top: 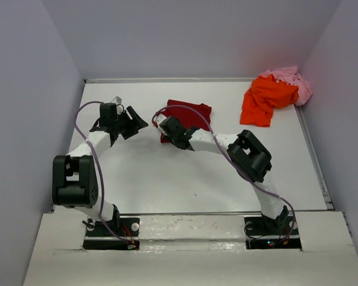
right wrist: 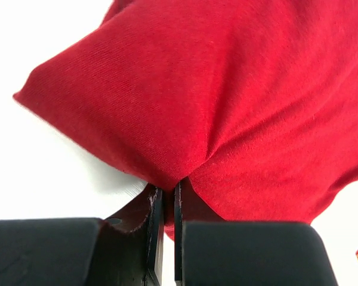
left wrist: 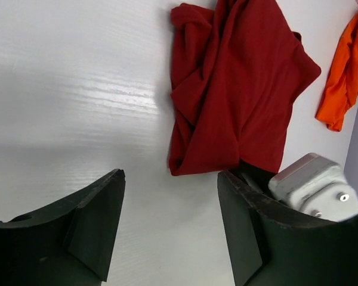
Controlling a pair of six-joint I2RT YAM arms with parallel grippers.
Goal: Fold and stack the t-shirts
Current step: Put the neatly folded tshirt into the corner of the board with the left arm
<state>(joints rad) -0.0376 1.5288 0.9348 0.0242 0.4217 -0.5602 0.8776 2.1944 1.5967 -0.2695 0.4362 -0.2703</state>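
dark red t-shirt (right wrist: 227, 107): soft knit cloth, matt, fine weave visible up close, creased. orange t-shirt (top: 265, 98) and pink t-shirt (top: 291, 78): cloth too, matt, crumpled. tabletop (left wrist: 71, 95): white, smooth, semi-gloss, faint streaky grain under a soft glare. left hand (left wrist: 170, 179): hard black plastic, matt, edges a bit rough. right hand (right wrist: 166, 196): same black matt plastic. grey casing (left wrist: 313, 182): pale smooth plastic, slight sheen, with a shiny metal screw (left wrist: 344, 196). walls (top: 24, 89): plain, matt, pale.
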